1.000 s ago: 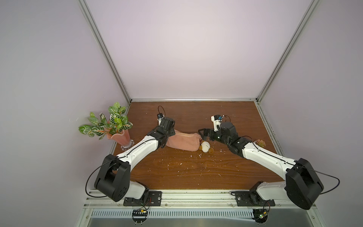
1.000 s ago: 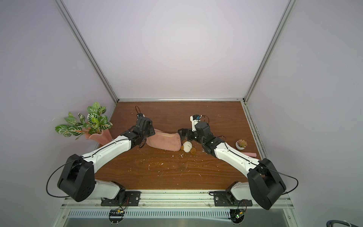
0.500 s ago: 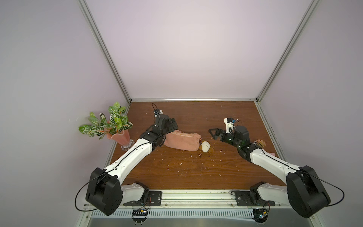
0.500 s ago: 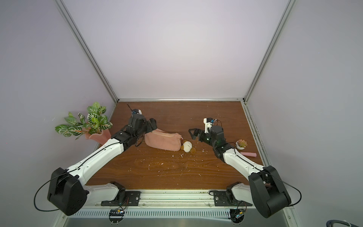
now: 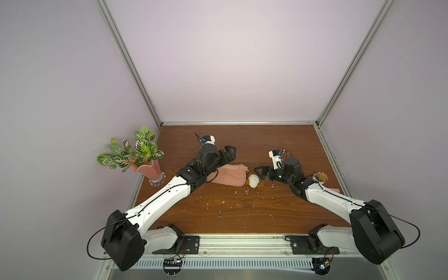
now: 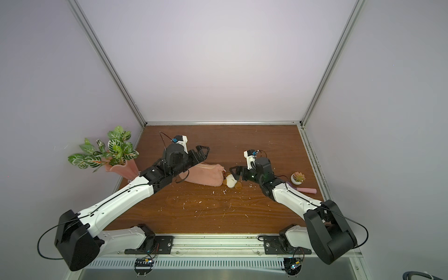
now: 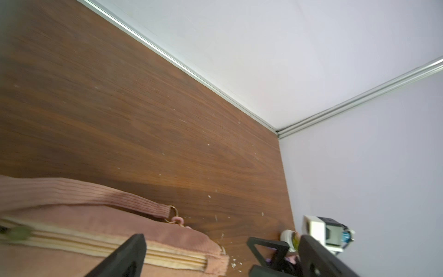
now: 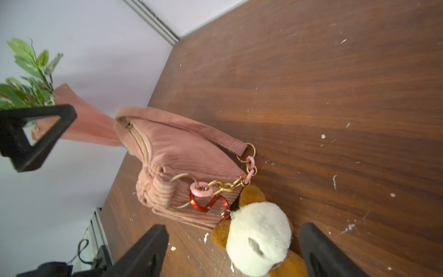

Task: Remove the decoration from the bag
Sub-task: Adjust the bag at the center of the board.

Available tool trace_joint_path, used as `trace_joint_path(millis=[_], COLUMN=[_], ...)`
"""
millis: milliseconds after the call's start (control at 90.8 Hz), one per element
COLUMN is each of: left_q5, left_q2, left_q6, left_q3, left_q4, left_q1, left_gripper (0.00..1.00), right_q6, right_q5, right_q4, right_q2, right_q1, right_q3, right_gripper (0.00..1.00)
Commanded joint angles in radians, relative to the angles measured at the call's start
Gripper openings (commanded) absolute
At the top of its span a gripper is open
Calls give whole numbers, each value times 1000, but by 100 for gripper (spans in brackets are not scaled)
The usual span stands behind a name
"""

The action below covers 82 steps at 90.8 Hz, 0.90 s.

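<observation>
**The decoration (image 5: 253, 180) is clipped to the bag (image 5: 230, 175), and both grippers are open**

At the front, the brown wooden table (image 5: 242, 213) has little white crumbs (image 5: 221, 202) on it.

A bit further in, near the middle of the table, lies the decoration. It is a soft cream ball with a brown part under it. It rests on the wood and touches the right end of the bag. In the right wrist view, a red clip (image 8: 208, 203) hooks it to the gold and pink chain (image 8: 225, 185) at the end of the bag. So it is not off yet.

The bag is pink and ribbed. It lies flat on the table, and a pale zipper (image 7: 84, 239) runs along its top.

The right gripper (image 5: 261, 171) is low, just to the right of the decoration. Its two fingers (image 8: 148, 249) are far apart, one on each side of the soft ball. There is a gap on both sides, so they do not squeeze it.

By the right edge stands a tiny plant in a white pot (image 6: 298, 177), with a pink stick (image 6: 306, 189) lying beside it. By the left edge stands a pink vase with green leaves (image 5: 146, 169).

Further back, the left gripper (image 5: 229, 154) hangs in the air over the far side of the bag. Its fingers are wide apart too, and they hold nothing.

Behind it all is a plain pale wall (image 5: 230, 72).
</observation>
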Motion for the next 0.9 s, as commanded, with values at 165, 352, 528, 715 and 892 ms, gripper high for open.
trace_joint_path(millis=[165,352,528,715,892], left_q5=[-67,-174,-240,-220,-214], left_q2=[64,95,110,156,221], left_q6=[-214,-346,-375,-376,-351], left_q3=[-42,-89,-113,-133,-109], left_q4=[140,180,227,332,376], left_q1=[-180,-291,-352,-353,-354], left_gripper=[100,100,100,95,92], right_q6=[-82,-106,-109,-107,-103], right_q5=[29,59,89,108,115], right_q4=[11,19,31,34,39], right_q2=[26,37,45,62,72], right_q1=[47,48,48,48,47], right_q3=[-9,-12,-17,-11,-10], right_gripper=[78,71,70,77,80])
